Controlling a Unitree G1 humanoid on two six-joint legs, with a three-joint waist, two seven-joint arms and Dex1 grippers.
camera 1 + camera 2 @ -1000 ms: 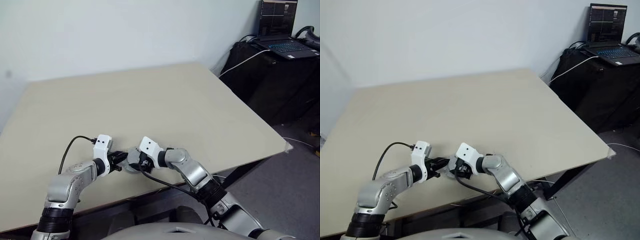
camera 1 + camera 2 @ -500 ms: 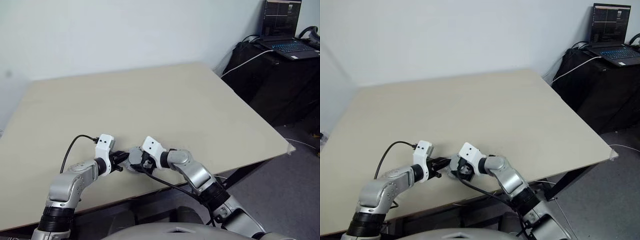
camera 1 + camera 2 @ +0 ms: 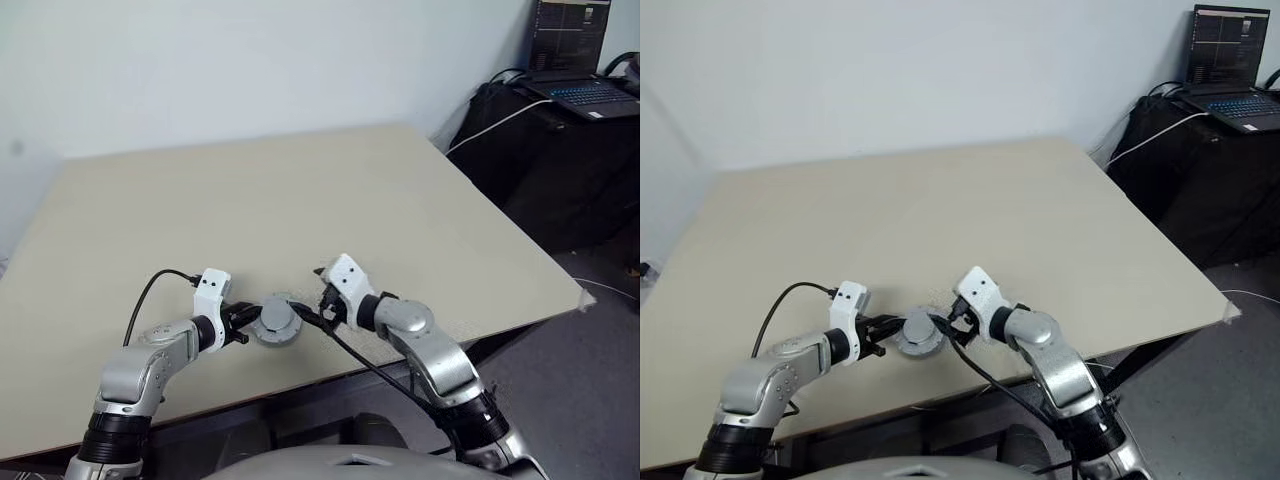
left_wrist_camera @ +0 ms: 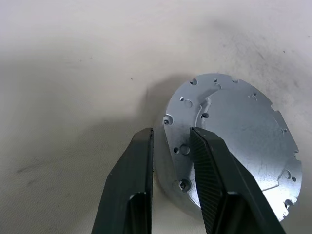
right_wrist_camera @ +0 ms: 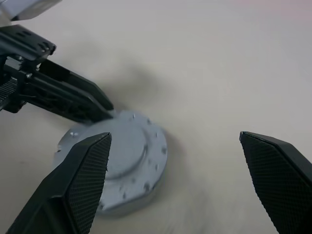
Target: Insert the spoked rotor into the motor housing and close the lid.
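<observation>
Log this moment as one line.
lid: on housing, table | left gripper: shut on lid rim | right gripper: open, clear of lid

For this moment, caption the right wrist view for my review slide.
Open right gripper backed off from the lid seated on the table, while the left gripper pinches the lid's rim.

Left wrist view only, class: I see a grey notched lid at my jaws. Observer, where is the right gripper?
Observer: The right gripper hangs over the table just beside the lid, opposite the left gripper, not touching it.
Operator: Its jaws?
Observer: Wide open, holding nothing.
Operator: Anything beyond the table?
Observer: A laptop sits on a dark stand past the table's far right corner.
</observation>
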